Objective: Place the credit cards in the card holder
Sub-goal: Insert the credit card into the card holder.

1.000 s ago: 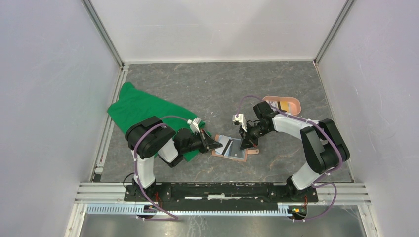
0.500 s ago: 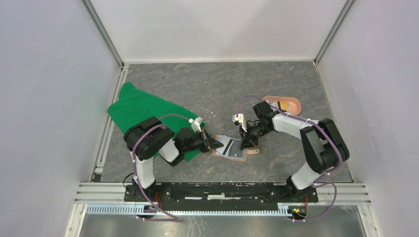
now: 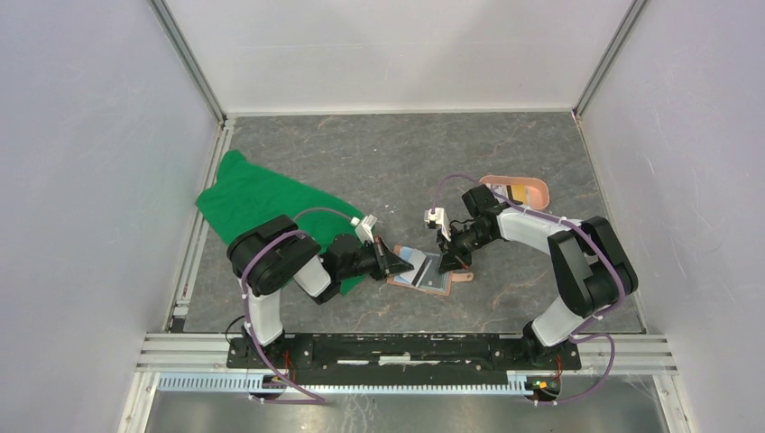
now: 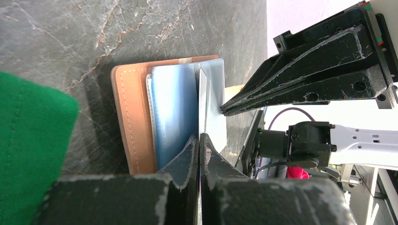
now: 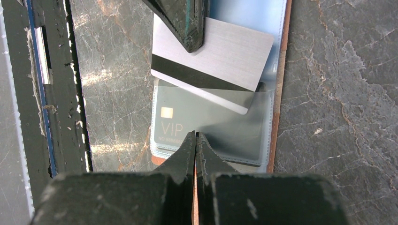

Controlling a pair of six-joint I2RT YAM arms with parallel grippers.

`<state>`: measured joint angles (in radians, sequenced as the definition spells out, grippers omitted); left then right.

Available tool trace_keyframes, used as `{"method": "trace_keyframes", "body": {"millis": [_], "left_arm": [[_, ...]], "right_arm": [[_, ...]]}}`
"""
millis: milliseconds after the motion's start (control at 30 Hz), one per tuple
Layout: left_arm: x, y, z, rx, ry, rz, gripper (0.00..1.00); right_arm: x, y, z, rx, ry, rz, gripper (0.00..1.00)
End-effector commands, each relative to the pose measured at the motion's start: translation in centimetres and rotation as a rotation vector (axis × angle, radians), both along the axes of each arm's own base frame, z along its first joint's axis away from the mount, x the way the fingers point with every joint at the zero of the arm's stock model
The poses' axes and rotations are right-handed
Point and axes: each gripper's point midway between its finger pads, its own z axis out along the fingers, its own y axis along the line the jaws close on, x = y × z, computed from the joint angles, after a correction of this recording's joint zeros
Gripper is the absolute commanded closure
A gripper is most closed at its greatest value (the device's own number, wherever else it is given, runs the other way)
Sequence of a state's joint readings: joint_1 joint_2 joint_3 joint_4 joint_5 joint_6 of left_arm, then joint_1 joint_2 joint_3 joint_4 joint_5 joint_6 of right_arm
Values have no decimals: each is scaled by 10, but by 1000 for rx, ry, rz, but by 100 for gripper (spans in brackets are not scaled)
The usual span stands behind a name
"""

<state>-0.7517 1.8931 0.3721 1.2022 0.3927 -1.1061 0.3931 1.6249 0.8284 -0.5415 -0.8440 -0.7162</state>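
The left arm is folded low over the near part of the table (image 3: pixel 361 153), its forearm lying across the green cloth (image 3: pixel 257 198) that spreads along the left edge. The left gripper (image 3: pixel 400 265) reaches rightwards, with its jaws pinched tight on the silver card (image 5: pixel 225 51). That card has a black stripe and hangs slanted over the open card holder (image 4: pixel 136 117), one corner tucked into the mouth of a clear pocket. The right arm bends in from the right edge. The right gripper (image 5: pixel 195 137) points down and towards the left one, its jaws closed together and its tips set against that same pocket. Whether it nips the film or only presses on it is hard to say. The card holder lies flat and open near the middle of the near edge, tan outside and blue-grey within. By count there are two arms, one card holder, one cloth and one salmon-pink tray (image 3: pixel 539 189), which sits towards the right edge, well apart from the holder. There are three cards at least: the silver one held, a grey VIP card (image 5: pixel 206 126) already inside the pocket, and a yellow card (image 3: pixel 514 192) with a black stripe in the tray, perhaps with another beside it.
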Motion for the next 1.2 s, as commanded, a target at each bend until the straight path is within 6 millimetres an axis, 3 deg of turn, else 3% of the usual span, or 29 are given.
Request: {"method": "trace_keyframes", "body": {"millis": [0, 433, 667, 1167], "left_arm": [[2, -6, 4, 4, -4, 21, 98], [11, -1, 5, 9, -29, 173, 98], [15, -8, 9, -22, -35, 187, 98], [-5, -21, 1, -17, -27, 180, 98]], "right_arm": [[3, -6, -6, -54, -22, 12, 100], [2, -5, -5, -51, -24, 16, 100], [1, -5, -6, -52, -21, 20, 100], [0, -3, -6, -50, -19, 26, 100]]}}
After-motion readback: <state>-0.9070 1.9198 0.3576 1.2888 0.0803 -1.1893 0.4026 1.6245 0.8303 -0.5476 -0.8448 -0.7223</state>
